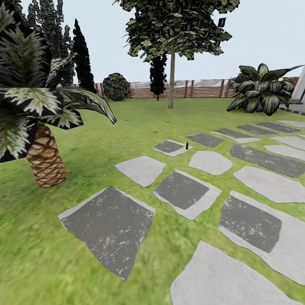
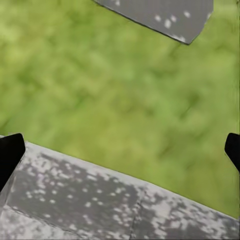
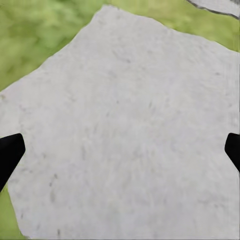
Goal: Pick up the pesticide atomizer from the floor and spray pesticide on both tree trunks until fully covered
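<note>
The pesticide atomizer is a tiny dark upright bottle far ahead, standing on the floor at the edge of a grey paving slab. One tall tree rises beyond it near the fence, its straight pale tree trunk bare below ragged grey-green foliage. My left gripper is open over grass and a dark mottled slab, its black fingertips far apart. The right gripper is open above a pale stone slab. Nothing lies between the fingers of either one.
A short palm with a scaly brown trunk stands close at the left. Several stone slabs cross the lawn toward the right. A brown slat fence, a round bush, dark conifers and a broad-leaved plant line the back.
</note>
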{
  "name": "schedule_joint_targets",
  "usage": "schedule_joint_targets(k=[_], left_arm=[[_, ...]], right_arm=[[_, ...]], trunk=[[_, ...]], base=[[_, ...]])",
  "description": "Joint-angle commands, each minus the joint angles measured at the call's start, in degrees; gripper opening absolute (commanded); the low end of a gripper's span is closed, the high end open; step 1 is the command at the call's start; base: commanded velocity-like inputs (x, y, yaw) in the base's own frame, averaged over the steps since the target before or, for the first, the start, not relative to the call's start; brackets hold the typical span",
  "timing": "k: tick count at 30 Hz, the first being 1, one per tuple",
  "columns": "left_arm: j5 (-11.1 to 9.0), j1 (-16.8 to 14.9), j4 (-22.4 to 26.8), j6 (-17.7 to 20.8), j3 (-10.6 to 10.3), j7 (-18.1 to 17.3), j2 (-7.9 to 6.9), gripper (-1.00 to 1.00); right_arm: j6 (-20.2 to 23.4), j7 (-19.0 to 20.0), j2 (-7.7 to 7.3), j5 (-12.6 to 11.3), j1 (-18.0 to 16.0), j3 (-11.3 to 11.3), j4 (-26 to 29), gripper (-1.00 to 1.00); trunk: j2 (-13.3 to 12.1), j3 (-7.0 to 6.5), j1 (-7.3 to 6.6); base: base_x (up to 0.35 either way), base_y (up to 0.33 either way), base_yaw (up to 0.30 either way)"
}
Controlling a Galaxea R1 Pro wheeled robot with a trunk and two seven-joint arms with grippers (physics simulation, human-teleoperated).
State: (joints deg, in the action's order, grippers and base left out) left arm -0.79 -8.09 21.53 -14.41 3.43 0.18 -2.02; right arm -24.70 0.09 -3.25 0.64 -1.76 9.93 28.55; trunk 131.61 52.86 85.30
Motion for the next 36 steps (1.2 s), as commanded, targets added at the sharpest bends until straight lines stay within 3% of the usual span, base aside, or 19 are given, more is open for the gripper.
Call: schedule_joint_targets(k=[1,13,18,22,36], left_arm=[[0.0,0.0,0.0,0.0,0.0,0.0,0.0,1.0],[-0.03,0.0,0.0,0.09,0.07,0.08,-0.08,1.0],[-0.02,0.0,0.0,0.01,2.87,0.0,-0.01,1.0],[0.06,0.0,0.0,0.0,3.73,-0.07,0.05,1.0],[0.18,0.0,0.0,0.0,3.92,-0.09,0.1,1.0]], right_arm=[[0.0,0.02,0.0,-0.01,0.0,0.0,0.01,1.0],[0.0,0.16,0.0,-0.02,0.0,0.0,0.24,1.0],[0.0,0.17,0.0,-0.02,0.0,0.0,0.21,1.0],[-0.04,0.17,0.0,-0.02,0.0,0.0,0.19,1.0],[-0.07,0.17,0.0,-0.02,0.0,0.0,0.19,1.0]], trunk=[[0.0,0.0,0.0],[0.0,0.0,0.0],[0.0,0.0,0.0],[0.0,0.0,0.0],[0.0,0.0,0.0]], base=[[0.339,0.0,0.0],[0.339,0.0,0.0],[0.339,0.0,0.0],[0.339,0.0,0.0],[0.339,0.0,0.0]])
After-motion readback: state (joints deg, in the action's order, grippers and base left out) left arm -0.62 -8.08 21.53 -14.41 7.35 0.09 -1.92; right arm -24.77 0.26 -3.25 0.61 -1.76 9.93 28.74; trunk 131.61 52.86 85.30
